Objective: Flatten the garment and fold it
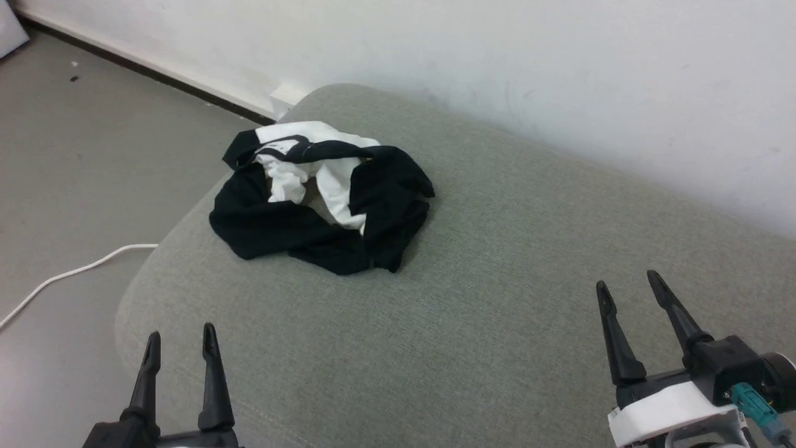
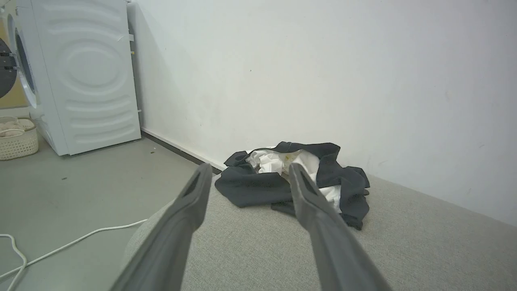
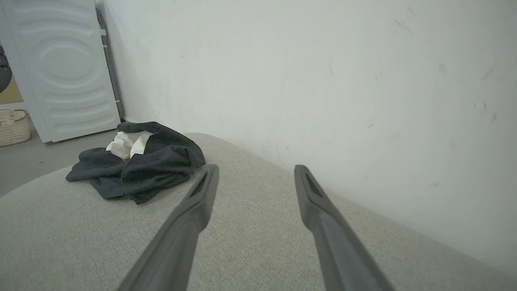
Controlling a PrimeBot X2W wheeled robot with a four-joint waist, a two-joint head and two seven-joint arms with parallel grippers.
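The garment (image 1: 323,199) lies crumpled in a heap on the far left part of a grey-green cushioned surface (image 1: 485,323), black sleeves wrapped around bunched white cloth. It also appears in the left wrist view, garment (image 2: 258,186), and off to the left in the right wrist view, garment (image 3: 137,165). My left gripper (image 1: 180,339) hovers open at the lower left, short of the heap, with nothing between its fingers. Far to the right of the heap, my right gripper (image 1: 628,283) is open and empty too. The chest print is hidden in the folds.
A white wall (image 1: 559,74) runs close behind the cushion. Grey floor with a white cable (image 1: 68,274) lies to the left. A white washing machine (image 2: 80,72) and a woven basket (image 2: 16,139) stand further left along the wall.
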